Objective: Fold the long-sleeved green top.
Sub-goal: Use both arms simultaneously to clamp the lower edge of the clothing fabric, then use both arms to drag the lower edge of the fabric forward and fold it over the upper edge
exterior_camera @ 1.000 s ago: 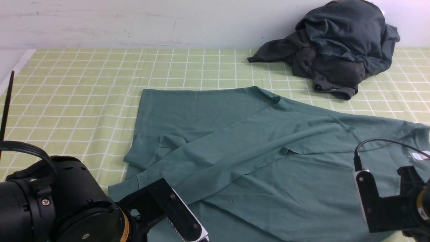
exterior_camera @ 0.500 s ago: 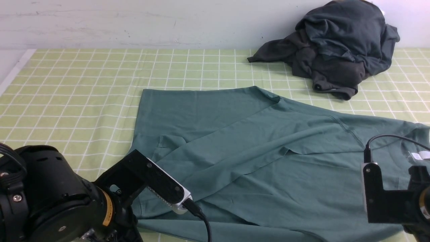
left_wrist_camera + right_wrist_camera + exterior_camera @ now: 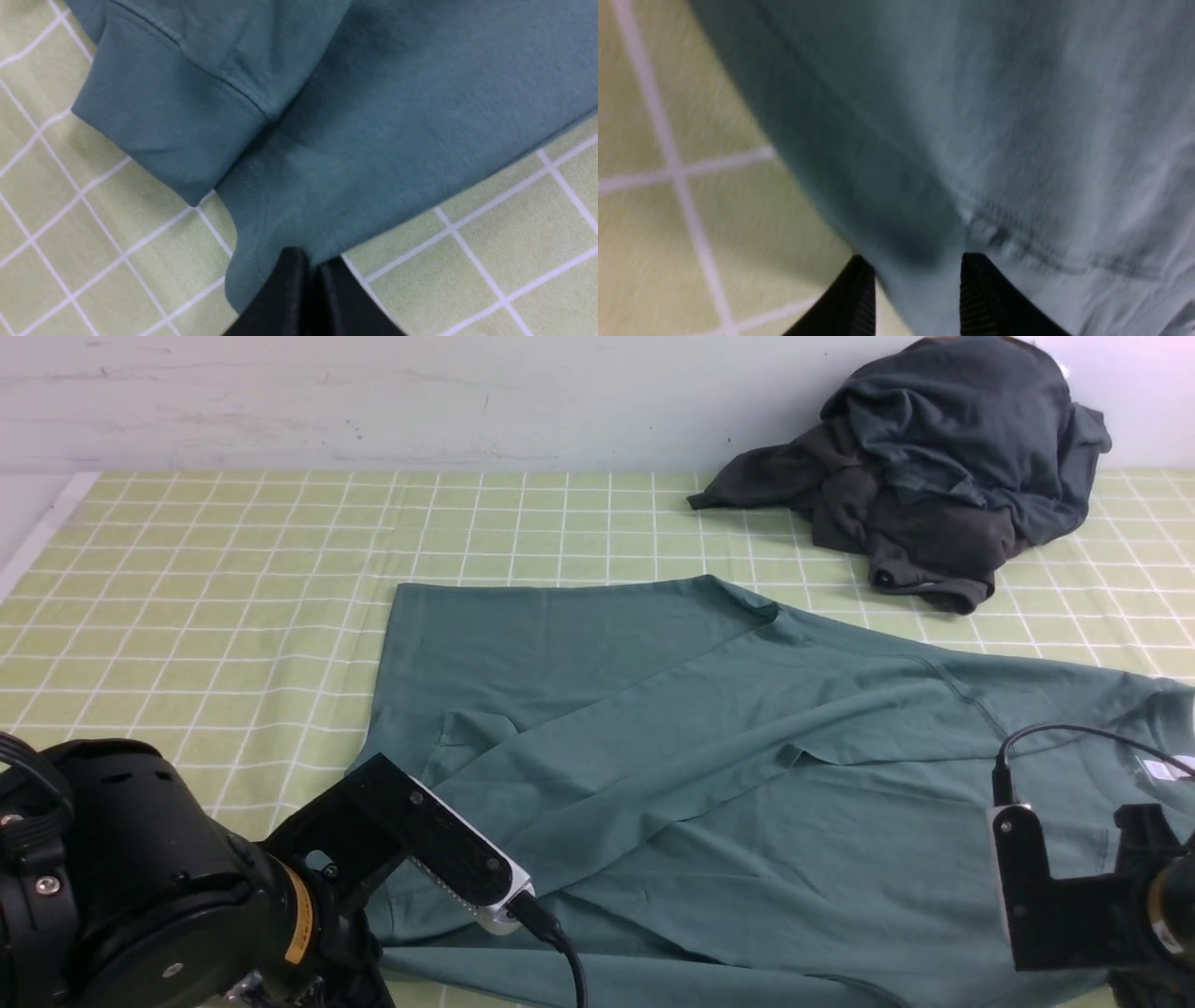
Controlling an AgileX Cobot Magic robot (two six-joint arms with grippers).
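Note:
The green long-sleeved top [image 3: 709,747] lies spread on the checked cloth, with one sleeve folded diagonally across its body and the white neck label [image 3: 1162,768] at the right. My left gripper [image 3: 310,266] is shut on the top's near left edge, beside a ribbed cuff [image 3: 154,140]. In the front view its fingers are hidden under the left arm [image 3: 187,896]. My right gripper [image 3: 917,270] is open, its jaws apart, with the top's edge lying between them. The right arm [image 3: 1074,896] hangs over the top's near right part.
A heap of dark charcoal-grey garments [image 3: 934,467] sits at the back right against the wall. The yellow-green checked tablecloth [image 3: 187,579] covers the table, and its left edge [image 3: 37,537] shows at the far left.
My right gripper's jaws have come apart and that arm shifted slightly. The left arm shifted and turned slightly a second ago and has since stayed still.

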